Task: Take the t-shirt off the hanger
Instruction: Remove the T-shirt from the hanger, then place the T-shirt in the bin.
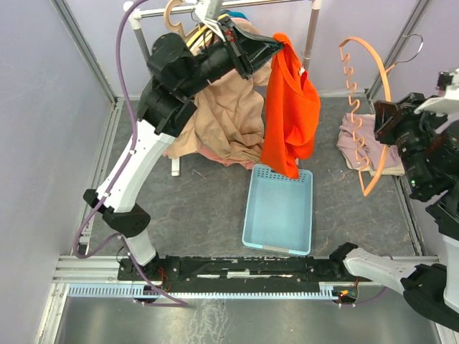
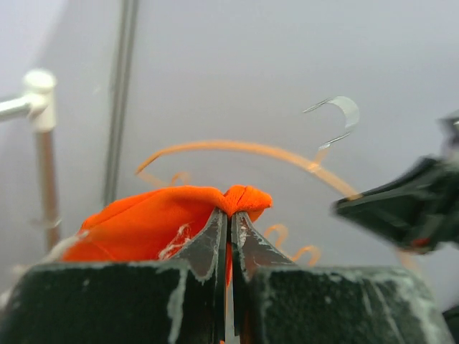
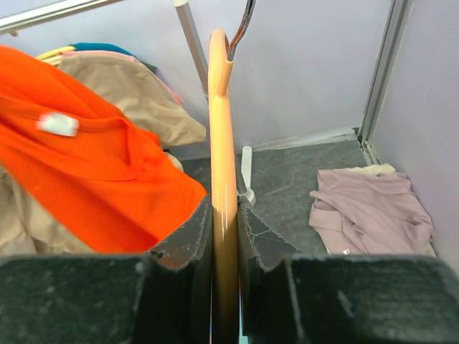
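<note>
Shirt off its hanger: the left gripper [image 1: 278, 47], jaws pressed together on a fold of the orange t-shirt [image 1: 290, 115], dangles it at twelve o'clock above the blue basket [image 1: 278, 215]. At three o'clock, the right gripper [image 3: 224, 208] clamps the bare orange hanger [image 3: 221, 122]. That thin pinch could slip, spilling cloth beside the basket.

The left gripper [image 1: 280, 44], raised near the clothes rail [image 1: 237, 6], pinches the top of the orange t-shirt [image 1: 290, 115], which hangs straight down with its lower hem just above the far rim of the light blue basket [image 1: 280, 211] on the desk [image 1: 208, 201]. Beige garments [image 1: 229, 107] droop from the rail behind the left arm. At the right, the right gripper [image 1: 382, 118] grips the bare orange hanger [image 1: 369, 54], held up well apart from the shirt. A pinkish cloth [image 1: 358, 136] lies crumpled on the desk beneath the hanger.
</note>
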`<state>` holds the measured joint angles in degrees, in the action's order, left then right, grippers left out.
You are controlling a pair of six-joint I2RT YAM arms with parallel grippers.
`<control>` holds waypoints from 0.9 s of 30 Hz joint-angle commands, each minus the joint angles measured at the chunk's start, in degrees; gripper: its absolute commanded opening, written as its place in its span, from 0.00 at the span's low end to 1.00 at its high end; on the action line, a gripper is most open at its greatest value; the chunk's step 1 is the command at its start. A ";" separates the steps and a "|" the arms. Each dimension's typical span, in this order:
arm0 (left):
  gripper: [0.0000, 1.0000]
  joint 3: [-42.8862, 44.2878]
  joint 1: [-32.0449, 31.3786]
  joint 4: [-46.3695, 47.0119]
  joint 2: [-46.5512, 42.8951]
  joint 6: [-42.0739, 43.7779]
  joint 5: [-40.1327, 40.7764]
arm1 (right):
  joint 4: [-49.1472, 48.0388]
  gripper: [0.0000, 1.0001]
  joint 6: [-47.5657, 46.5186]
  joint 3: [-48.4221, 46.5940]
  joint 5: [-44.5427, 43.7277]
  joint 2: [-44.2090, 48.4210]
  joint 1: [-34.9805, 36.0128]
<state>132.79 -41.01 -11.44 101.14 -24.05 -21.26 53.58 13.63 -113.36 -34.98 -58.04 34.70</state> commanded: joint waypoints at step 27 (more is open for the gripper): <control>0.03 -6.98 -4.49 21.89 -6.69 -16.45 -2.39 | -4.80 0.01 3.01 5.01 -3.23 0.97 -0.19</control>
<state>125.38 -44.03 8.54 97.49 -41.47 -25.47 52.31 16.08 -107.11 -37.58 -56.73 34.70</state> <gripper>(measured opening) 0.046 0.213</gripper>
